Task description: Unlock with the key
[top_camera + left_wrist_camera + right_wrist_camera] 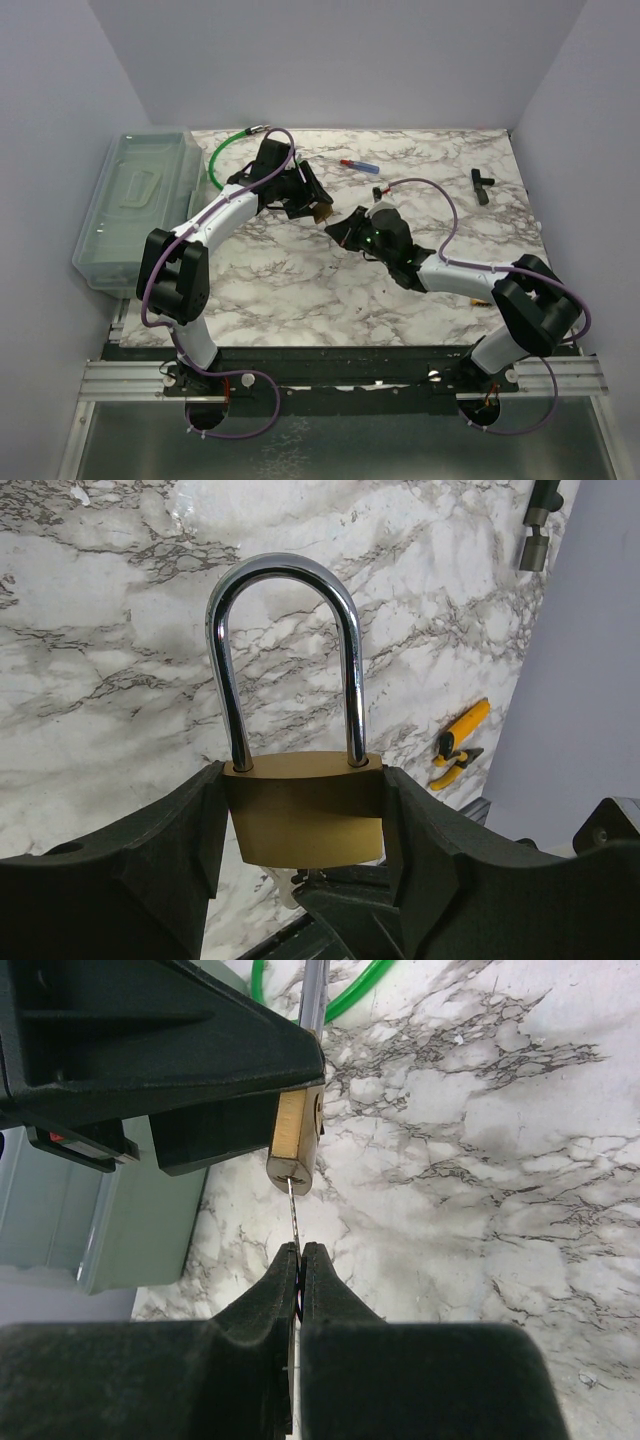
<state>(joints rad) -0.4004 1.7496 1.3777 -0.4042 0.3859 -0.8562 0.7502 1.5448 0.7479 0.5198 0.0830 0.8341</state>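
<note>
Currently, the left tool [300,830] grips a brass padlock with a chromed steel shackle [303,805]. One black finger presses against each narrow side of the brass body. The shackle projects forward past the fingertips, away from the wrist, and both of its legs enter the body. The padlock is held clear of the white, grey-veined marble counter [300,290].

The right tool [300,1257] is closed on a thin silver metal key [292,1210]. Its fingertips meet with only the key's edge between them. The blade extends straight ahead of these fingertips and reaches the keyway face of the brass body, which is turned toward this tool. How far the blade has entered cannot be determined.

Seen from above, the two tools face each other tip to tip, with the padlock and key between them.

A green looped cable [222,150] lies on the counter just beyond the left tool. A translucent plastic lidded box [135,205] stands off that tool's outer left side. A small blue-and-red pen-shaped item [358,164] lies beyond the right tool's tips. A black T-shaped part [482,183] lies well apart to that tool's right.
</note>
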